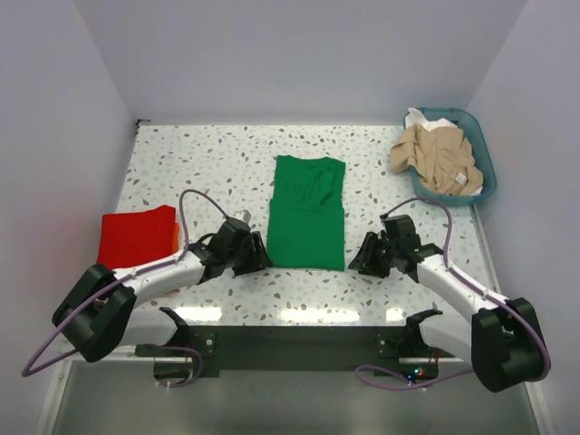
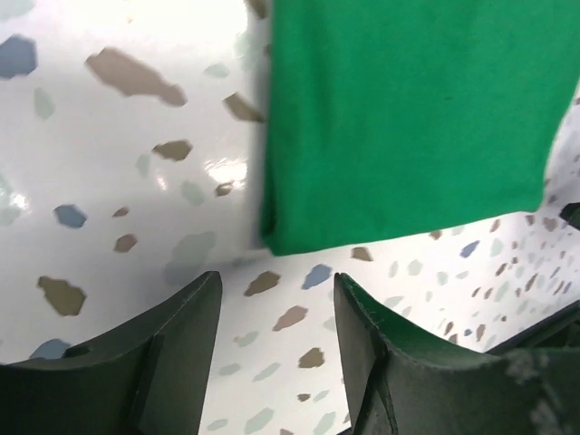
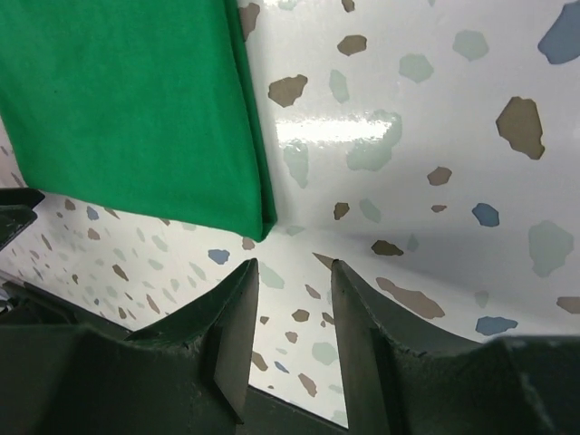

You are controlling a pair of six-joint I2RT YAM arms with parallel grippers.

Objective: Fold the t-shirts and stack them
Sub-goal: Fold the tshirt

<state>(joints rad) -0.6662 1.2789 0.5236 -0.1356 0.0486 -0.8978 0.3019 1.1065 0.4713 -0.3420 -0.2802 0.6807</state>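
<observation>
A bright green t-shirt [image 1: 306, 210] lies flat in the middle of the speckled table, folded into a long strip. My left gripper [image 1: 260, 255] sits just off the shirt's near left corner, open and empty. In the left wrist view that green shirt corner [image 2: 408, 118] lies just beyond the left gripper [image 2: 276, 283]. My right gripper [image 1: 361, 257] mirrors it at the near right corner, also open with nothing in it. Its wrist view shows the green shirt's folded edge [image 3: 127, 100] just ahead of the right gripper [image 3: 294, 265]. A folded red t-shirt [image 1: 136, 236] rests at the left.
A teal basket [image 1: 485, 149] stands at the back right corner, holding a crumpled beige t-shirt [image 1: 437, 156] and a bit of white cloth [image 1: 426, 120]. White walls close in the table on the left, back and right.
</observation>
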